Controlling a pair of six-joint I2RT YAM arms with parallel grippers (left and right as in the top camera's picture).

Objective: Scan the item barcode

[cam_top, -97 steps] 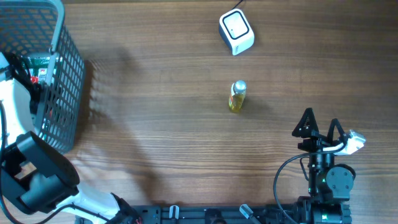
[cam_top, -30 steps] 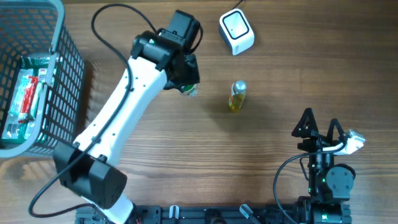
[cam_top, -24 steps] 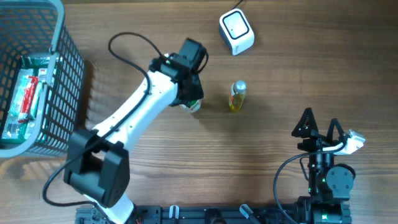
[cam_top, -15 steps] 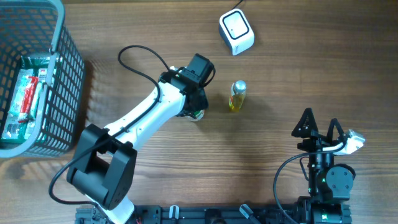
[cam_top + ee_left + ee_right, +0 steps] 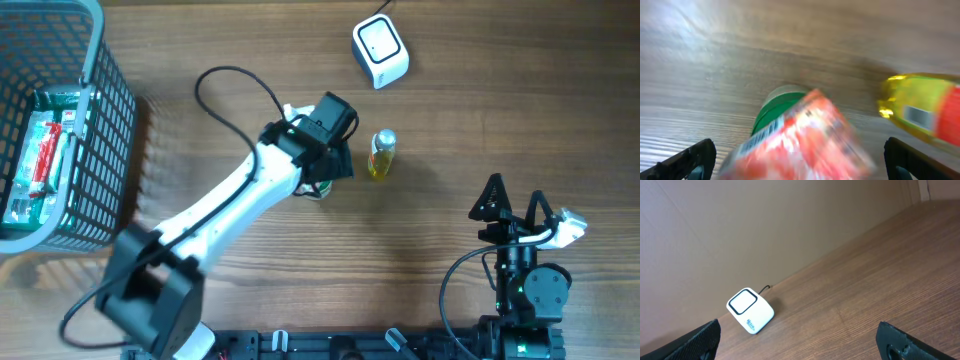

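Observation:
A red-and-white item (image 5: 800,135) with a green cap and a barcode strip lies blurred between the fingers of my left gripper (image 5: 802,162). The jaws stand wide open, with a gap on each side of the item. From overhead, the left gripper (image 5: 327,160) hangs over the item, of which only a green bit (image 5: 318,190) shows. A yellow bottle (image 5: 381,155) stands just to the right, also seen in the left wrist view (image 5: 920,107). The white scanner (image 5: 380,52) sits at the back. My right gripper (image 5: 515,203) rests open near the front right, facing the scanner (image 5: 750,311).
A grey wire basket (image 5: 100,120) with red-and-green packets (image 5: 40,150) stands at the left edge. A cable runs from the scanner off the far edge. The left arm's white link (image 5: 230,210) crosses the middle of the table.
The left arm carried the red-and-white item from the basket rightward and down beside the yellow bottle. Its jaws have just opened off the item. The right arm has not moved.

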